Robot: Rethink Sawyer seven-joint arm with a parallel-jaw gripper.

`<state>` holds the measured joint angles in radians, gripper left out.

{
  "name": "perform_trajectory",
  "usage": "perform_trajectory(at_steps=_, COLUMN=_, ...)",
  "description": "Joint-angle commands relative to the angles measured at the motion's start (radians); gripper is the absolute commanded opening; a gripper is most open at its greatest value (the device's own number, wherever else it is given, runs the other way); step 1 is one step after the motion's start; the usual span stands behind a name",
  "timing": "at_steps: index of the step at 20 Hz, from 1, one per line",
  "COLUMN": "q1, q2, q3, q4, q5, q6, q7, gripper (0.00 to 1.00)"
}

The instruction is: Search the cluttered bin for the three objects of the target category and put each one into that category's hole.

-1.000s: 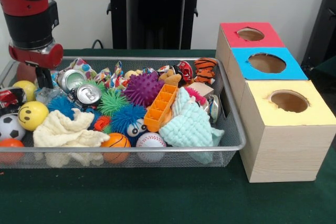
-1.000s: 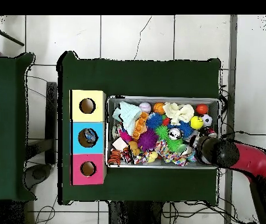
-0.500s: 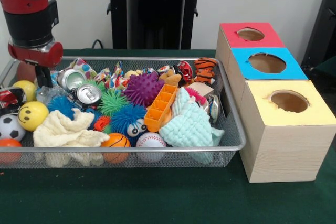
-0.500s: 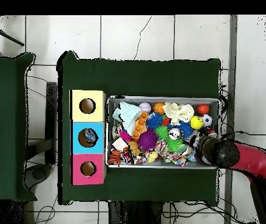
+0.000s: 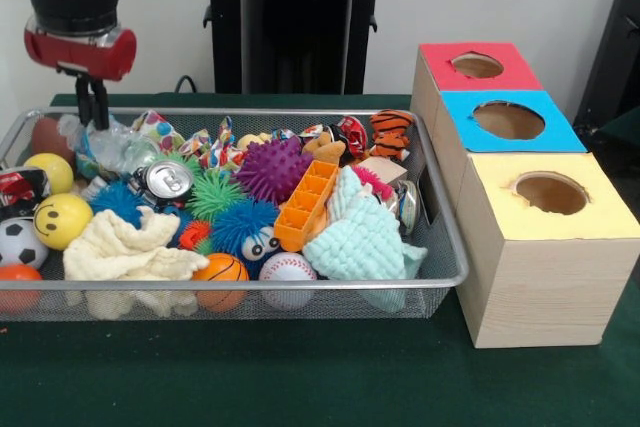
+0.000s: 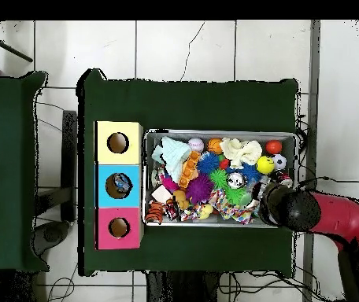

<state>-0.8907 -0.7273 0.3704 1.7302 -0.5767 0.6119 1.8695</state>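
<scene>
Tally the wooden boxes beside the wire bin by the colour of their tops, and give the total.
red-topped wooden box with a round hole: 1
blue-topped wooden box with a round hole: 1
yellow-topped wooden box with a round hole: 1
Total: 3

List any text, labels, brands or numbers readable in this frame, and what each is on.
No text can be read.
Red and white packet at the bin's left end: printing too blurred to read.
Crushed cans: no legible label.
Red, blue and yellow boxes: no markings.
</scene>
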Motion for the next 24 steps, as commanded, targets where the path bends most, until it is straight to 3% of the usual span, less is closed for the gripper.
perform_trajectory(at_steps=1, q1=0.054, q2=-0.148, q3=0.059, q4=0.082, q5=0.065, q6=0.173, q7=-0.104, gripper=0.00)
perform_trajectory(at_steps=12, q1=0.124, q2=-0.186, q3=0.038, q4=0.100, q5=0.137, q6=0.215, q7=-0.050, gripper=0.00)
perform_trajectory(at_steps=24, q1=0.251, q2=-0.224, q3=-0.027, q4=0.186, q5=0.232, q6=0.165, q7=0.114, gripper=0.00)
